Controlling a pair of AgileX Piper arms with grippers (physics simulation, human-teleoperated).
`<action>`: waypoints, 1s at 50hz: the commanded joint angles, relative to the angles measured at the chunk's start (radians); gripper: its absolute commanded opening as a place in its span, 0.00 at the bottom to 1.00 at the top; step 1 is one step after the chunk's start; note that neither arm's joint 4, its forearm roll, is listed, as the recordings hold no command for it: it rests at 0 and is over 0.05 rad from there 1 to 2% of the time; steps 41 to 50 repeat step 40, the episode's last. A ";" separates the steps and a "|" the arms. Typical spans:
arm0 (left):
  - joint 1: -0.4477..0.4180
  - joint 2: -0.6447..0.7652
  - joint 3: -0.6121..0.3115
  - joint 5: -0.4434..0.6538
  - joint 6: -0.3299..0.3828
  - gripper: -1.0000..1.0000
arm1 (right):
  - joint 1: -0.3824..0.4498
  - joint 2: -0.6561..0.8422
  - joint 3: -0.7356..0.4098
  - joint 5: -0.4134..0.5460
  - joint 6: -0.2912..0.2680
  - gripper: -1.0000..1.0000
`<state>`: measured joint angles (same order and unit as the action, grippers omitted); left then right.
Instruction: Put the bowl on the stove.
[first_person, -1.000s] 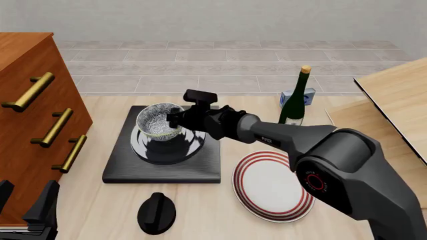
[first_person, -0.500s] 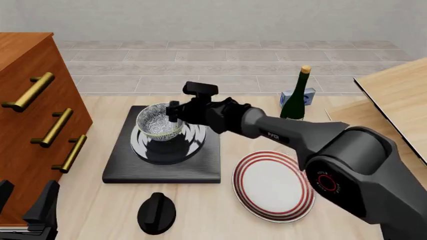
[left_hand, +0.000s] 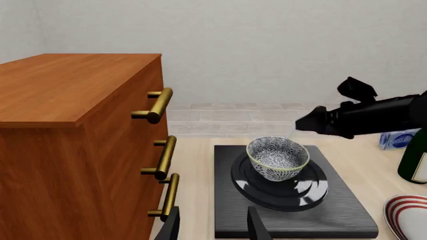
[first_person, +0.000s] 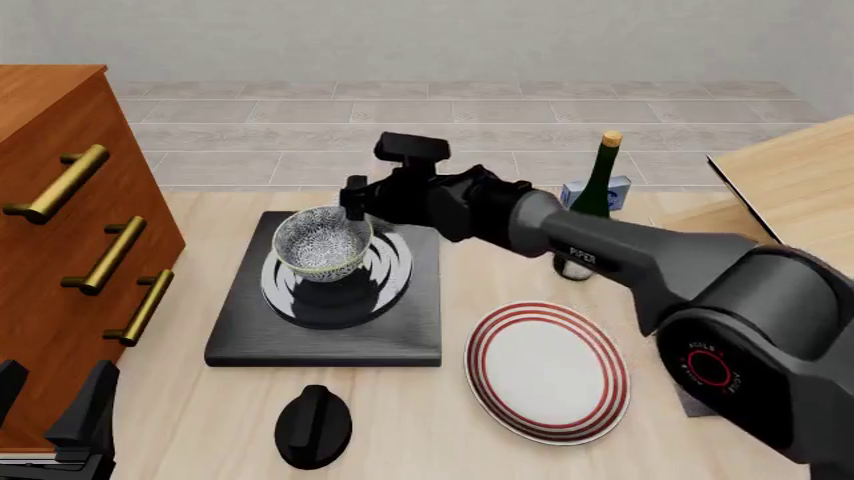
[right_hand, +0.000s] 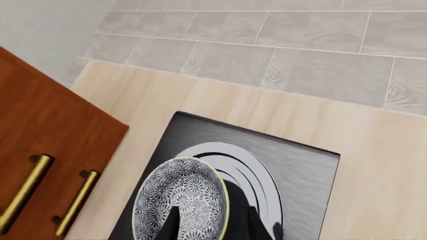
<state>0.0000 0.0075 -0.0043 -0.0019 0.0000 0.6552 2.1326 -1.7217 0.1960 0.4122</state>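
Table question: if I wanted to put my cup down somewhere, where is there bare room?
Bare wood lies between the stove and the dresser, right of the knob below the stove, and behind the stove by the floor. Crowded: around the plate, bottle and right arm.

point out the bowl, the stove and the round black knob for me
bowl (first_person: 322, 241), front view, on its speckled inside
stove (first_person: 247, 335), front view, on the bare slab near its front left corner
knob (first_person: 312, 424), front view, on its raised middle ridge
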 joint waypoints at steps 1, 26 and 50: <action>0.000 0.000 0.000 0.000 0.000 1.00 | -0.006 -0.062 0.021 0.024 -0.026 1.00; 0.000 0.000 0.000 0.000 0.000 1.00 | 0.063 -0.402 0.286 -0.001 -0.085 1.00; 0.000 0.000 0.000 0.000 0.000 1.00 | 0.125 -0.630 0.476 -0.026 -0.102 1.00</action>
